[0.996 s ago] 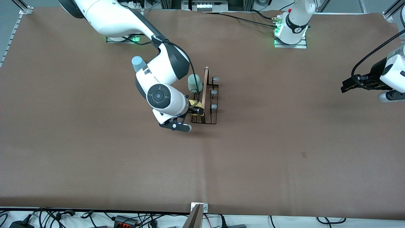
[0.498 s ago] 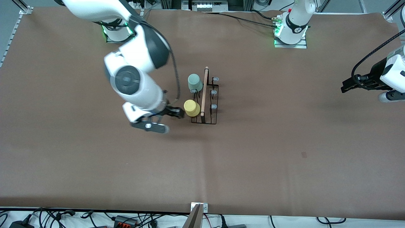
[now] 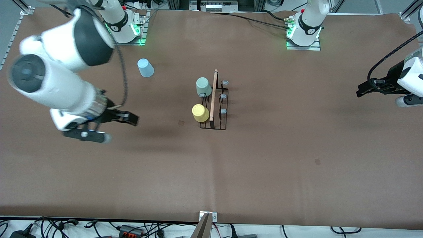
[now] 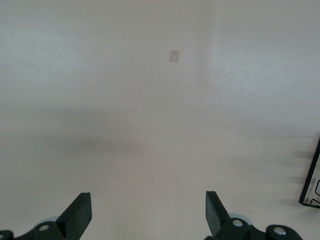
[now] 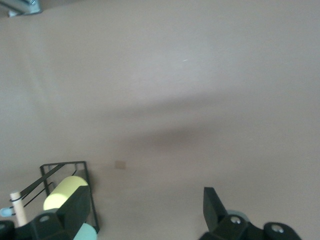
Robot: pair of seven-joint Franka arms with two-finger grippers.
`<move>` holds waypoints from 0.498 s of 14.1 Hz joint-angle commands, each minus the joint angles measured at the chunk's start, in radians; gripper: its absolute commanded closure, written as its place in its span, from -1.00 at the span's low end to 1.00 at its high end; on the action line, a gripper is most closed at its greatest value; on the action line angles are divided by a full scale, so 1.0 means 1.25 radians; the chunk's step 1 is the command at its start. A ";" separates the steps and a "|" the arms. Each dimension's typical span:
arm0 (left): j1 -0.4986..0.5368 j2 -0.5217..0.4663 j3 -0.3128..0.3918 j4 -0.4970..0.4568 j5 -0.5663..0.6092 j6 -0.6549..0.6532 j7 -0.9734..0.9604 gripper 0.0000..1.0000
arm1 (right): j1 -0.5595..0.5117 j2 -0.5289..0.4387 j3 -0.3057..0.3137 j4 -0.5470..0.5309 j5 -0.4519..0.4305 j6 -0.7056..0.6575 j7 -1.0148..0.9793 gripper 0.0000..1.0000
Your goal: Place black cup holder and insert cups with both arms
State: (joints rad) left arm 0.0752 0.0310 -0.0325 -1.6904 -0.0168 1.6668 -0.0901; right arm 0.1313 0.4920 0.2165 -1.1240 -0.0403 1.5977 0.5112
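The black cup holder (image 3: 222, 123) stands mid-table with its wooden rod (image 3: 213, 96) on top. A pale green cup (image 3: 203, 86) and a yellow cup (image 3: 200, 113) sit on its pegs on the side toward the right arm's end. A light blue cup (image 3: 145, 67) stands upside down on the table near the right arm's base. My right gripper (image 3: 134, 119) hangs open and empty over bare table, apart from the holder; its wrist view shows the yellow cup (image 5: 65, 192) and the holder (image 5: 62, 165). My left gripper (image 3: 360, 91) waits open and empty at the left arm's end.
Brown paper covers the table (image 3: 264, 165). The arm bases (image 3: 304, 31) stand along the edge farthest from the front camera. A corner of the holder (image 4: 310, 185) shows in the left wrist view. Cables lie off the table's near edge.
The right gripper has pulled away from the yellow cup on the holder toward its own end of the table, empty. The light blue cup is now uncovered. The left arm has not moved.
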 commanded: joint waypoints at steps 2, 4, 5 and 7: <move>0.000 0.002 0.003 0.012 -0.006 -0.002 -0.002 -1.00 | -0.053 -0.071 -0.045 -0.053 -0.011 -0.013 -0.135 -1.00; 0.000 0.002 0.003 0.012 -0.006 -0.002 -0.002 -1.00 | -0.080 -0.111 -0.083 -0.091 -0.007 -0.010 -0.212 -1.00; 0.000 0.002 0.003 0.012 -0.006 -0.002 -0.002 -1.00 | -0.102 -0.128 -0.090 -0.098 -0.007 -0.012 -0.255 -1.00; 0.000 0.002 0.003 0.012 -0.006 -0.001 -0.002 -1.00 | -0.133 -0.138 -0.112 -0.099 0.001 -0.020 -0.335 -1.00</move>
State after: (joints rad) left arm 0.0752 0.0310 -0.0321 -1.6904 -0.0168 1.6672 -0.0901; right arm -0.0056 0.3692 0.0911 -1.1959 -0.0484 1.5765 0.1736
